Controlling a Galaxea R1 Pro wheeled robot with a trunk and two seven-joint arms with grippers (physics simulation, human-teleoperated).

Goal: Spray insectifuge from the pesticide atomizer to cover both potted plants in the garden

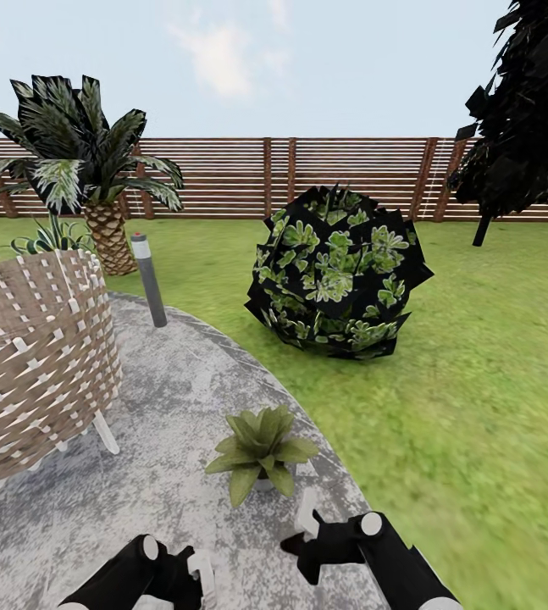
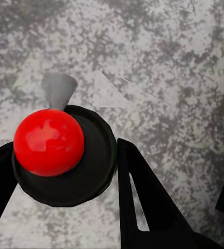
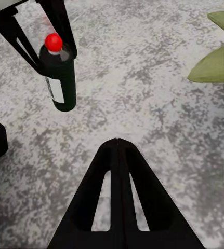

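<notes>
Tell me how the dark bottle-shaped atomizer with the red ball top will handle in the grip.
The dark atomizer with red ball top looks rigid and smooth, so probably slippery. Tall and narrow, it might tip if released. The left gripper clamps near its top, so it may swing.

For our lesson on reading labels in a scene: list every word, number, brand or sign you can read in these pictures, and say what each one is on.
No text can be read.
The atomizer, held between the left gripper's fingers, carries a pale label with dark marks, too small and blurred to read.
The garden post and wicker chair show no writing.
</notes>
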